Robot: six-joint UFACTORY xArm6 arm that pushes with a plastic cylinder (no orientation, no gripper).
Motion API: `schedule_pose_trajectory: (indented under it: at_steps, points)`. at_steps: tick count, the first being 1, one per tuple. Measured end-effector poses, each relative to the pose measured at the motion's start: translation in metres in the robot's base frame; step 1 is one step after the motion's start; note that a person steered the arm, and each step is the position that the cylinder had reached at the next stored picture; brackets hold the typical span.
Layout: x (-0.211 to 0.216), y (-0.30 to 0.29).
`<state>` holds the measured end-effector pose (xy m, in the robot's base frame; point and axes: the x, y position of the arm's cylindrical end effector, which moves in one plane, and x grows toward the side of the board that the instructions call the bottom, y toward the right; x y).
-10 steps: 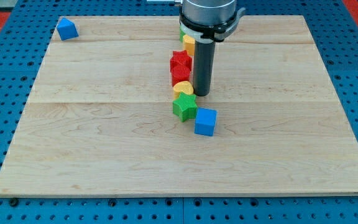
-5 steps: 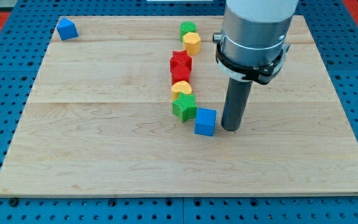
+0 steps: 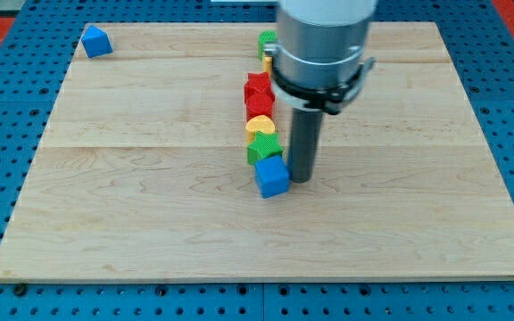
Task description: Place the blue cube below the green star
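Note:
The blue cube (image 3: 272, 176) sits on the wooden board (image 3: 132, 196) near the middle, touching the lower edge of the green star (image 3: 261, 150), which it partly hides. My tip (image 3: 300, 179) is right against the blue cube's right side. The rod rises from it to the grey arm head near the view's top.
Above the green star runs a column of blocks: a yellow block (image 3: 260, 126), a red block (image 3: 259, 107), a red star (image 3: 257, 86), then a yellow block and a green block (image 3: 266, 40) partly hidden by the arm. A blue block (image 3: 95, 41) lies at the top left corner.
My tip swung round from above the blue cube to its right, then moved left and pushed the cube left to just under the green star.

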<state>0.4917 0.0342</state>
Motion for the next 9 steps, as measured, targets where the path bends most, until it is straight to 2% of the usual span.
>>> schedule_pose_trajectory:
  at_steps: [1,2,3,4,5,6,7,8,9]
  points:
    - [0.011,-0.023]
    - [0.041,-0.016]
    - [0.073,-0.066]
    - [0.065,-0.140]
    - [0.032,-0.125]
    - [0.030,-0.078]
    - [0.030,-0.059]
    - [0.016,-0.091]
    - [-0.039,-0.111]
